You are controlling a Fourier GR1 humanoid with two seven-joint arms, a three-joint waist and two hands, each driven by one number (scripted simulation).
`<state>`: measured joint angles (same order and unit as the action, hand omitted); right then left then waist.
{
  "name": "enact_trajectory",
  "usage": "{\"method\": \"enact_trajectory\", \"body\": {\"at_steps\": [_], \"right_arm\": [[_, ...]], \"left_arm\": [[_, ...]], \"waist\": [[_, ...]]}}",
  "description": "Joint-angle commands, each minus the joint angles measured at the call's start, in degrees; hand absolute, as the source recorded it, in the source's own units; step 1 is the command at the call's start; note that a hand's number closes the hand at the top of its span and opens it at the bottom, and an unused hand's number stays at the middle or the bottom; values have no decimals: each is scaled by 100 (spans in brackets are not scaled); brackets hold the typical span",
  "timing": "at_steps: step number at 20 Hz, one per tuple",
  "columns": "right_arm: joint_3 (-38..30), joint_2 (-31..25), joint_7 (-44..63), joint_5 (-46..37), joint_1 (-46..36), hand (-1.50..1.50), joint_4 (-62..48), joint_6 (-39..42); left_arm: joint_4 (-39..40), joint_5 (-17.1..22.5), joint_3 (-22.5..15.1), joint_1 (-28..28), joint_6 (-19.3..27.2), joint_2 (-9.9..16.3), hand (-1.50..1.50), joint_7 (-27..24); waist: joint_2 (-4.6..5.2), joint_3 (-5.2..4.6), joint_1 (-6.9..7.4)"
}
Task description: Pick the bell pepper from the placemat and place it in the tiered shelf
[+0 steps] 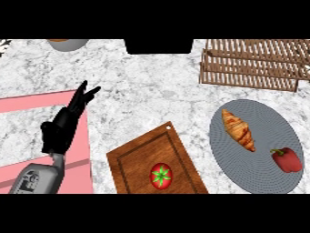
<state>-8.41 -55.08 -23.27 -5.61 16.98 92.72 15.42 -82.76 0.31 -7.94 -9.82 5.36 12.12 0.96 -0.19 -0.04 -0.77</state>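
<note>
A red bell pepper [287,159] lies on the right part of a grey oval placemat [270,127], with a croissant [239,129] beside it on the same mat. The brown slatted tiered shelf [258,63] stands at the back right of the counter. My left hand [67,120] shows at the left, fingers straight and pointing up and away, holding nothing and far from the pepper. My right hand does not appear in the head view.
A wooden cutting board [140,159] with a tomato [161,176] on it lies in the front middle. A pink surface [23,105] runs under my left arm. At the back sit a grey pot [68,44] and a dark object [158,46].
</note>
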Motion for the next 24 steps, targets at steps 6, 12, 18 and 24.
{"method": "enact_trajectory", "body": {"at_steps": [6, 12, 18, 24], "right_arm": [[-500, 912, 641, -611, 330, -150, 949, 161], [-524, 1432, 419, -1281, 404, -150, 941, 357], [-425, 1976, 757, -1787, -134, -150, 821, 558], [-844, 2115, 397, -2100, -218, -150, 531, 849]], "left_arm": [[-325, -291, 7, -12, 58, -264, 0, 397], [320, -395, 170, -179, -186, -354, 0, -107], [80, -520, 276, -25, -184, -426, 0, -39], [56, -546, 379, -78, -379, -470, 0, 49]], "waist": [[9, 2, 36], [15, 2, 25], [16, 3, 59], [17, 3, 57]]}}
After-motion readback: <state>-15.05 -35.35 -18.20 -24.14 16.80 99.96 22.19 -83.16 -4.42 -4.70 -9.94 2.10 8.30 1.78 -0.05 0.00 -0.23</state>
